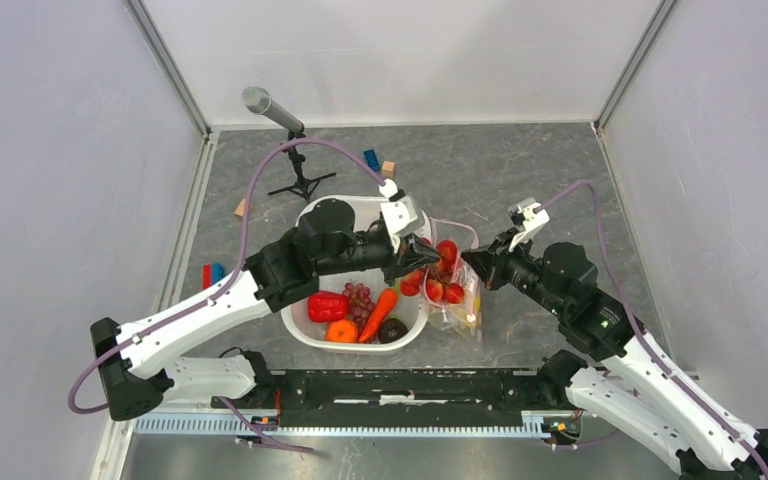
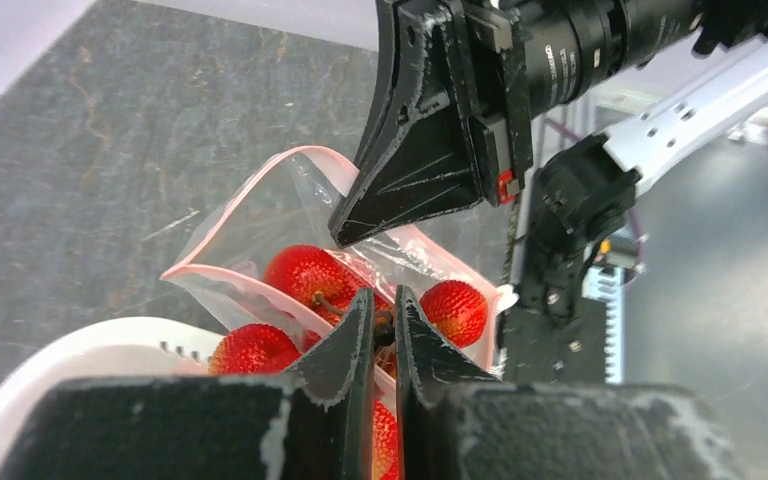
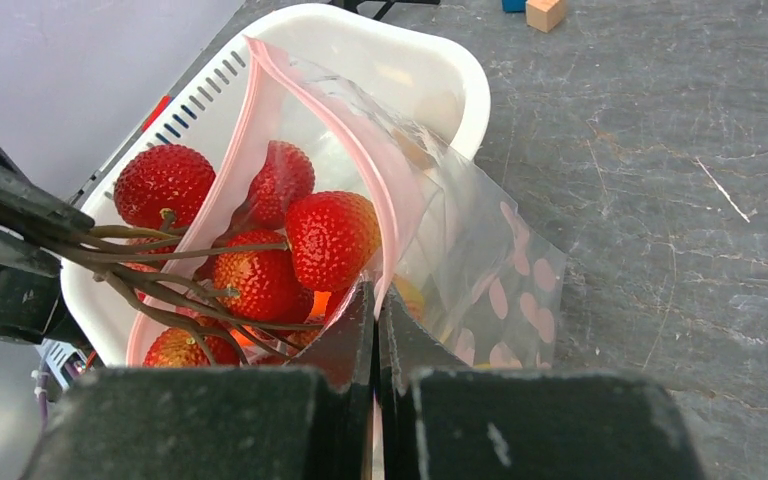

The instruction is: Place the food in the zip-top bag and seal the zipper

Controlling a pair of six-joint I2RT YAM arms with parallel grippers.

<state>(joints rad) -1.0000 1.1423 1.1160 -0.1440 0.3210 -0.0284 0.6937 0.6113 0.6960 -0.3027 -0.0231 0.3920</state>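
The right claw (image 3: 375,315) is closed on the pink zipper (image 3: 392,228) edge of the zip-top bag (image 3: 480,260). It lifts this edge, so the mouth stands open and faces up toward the other arm. The bag stands on the gray surface (image 3: 660,200), just beside the white basin (image 3: 400,50) and leaning against its wall.

The left claw (image 2: 382,335) is closed on the thin brown stems of a bunch of toy strawberries (image 3: 330,235). Gripping the stems lets the whole bunch hang as one piece, which I think is easier than taking a single berry. The bunch is at the bag's mouth: some berries seem already inside the clear plastic and others are outside the pink edge, though the wrist views do not show surely how deep they are.

A carrot (image 1: 380,312), a red pepper (image 1: 327,305) and purple grapes (image 1: 358,295) lie in the basin, not yet bagged, so in my judgement the task is at an early stage. The zipper is not sealed.
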